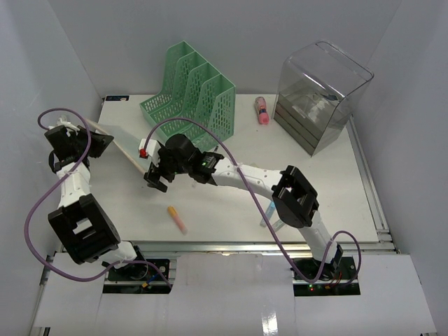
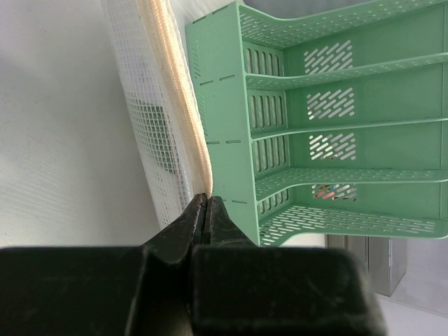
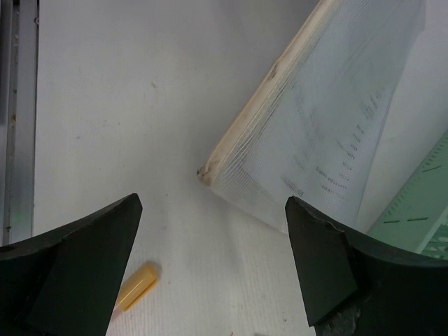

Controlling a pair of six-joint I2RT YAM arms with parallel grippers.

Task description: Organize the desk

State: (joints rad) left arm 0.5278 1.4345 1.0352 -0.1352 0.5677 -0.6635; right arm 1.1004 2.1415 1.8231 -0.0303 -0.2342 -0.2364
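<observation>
Desk (image 1: 343,189) fills the top view, white, with its metal rail running along the near edge by the arm bases. At the back right stands a clear drawer unit (image 1: 322,91), and at the back middle a green file rack (image 1: 192,91) with its open slots.

Next in size is a flat mesh pouch (image 1: 129,143) with a beige zipped edge, held slanting over the left part of the tabletop, just in front of the rack. The left gripper (image 2: 206,210) is pinched tight on that beige edge, with no gap showing between its fingers. The right gripper (image 3: 210,273) hangs above the pouch's free corner with its jaws spread wide and nothing between them. We cannot tell whether that corner touches the surface.

We judge the step in hand to be a second grasp on the pouch, so that it can be steered into a rack slot. To do it well, we would bring the right jaws down square over the stiff zipped edge near the corner, not over the slack mesh. The left pinch should hold firm until the right has bitten.

A pink tube (image 1: 262,110) lies between rack and drawers. An orange marker (image 3: 136,287) lies near the front, close under the right fingers, so we should descend clear of it.
</observation>
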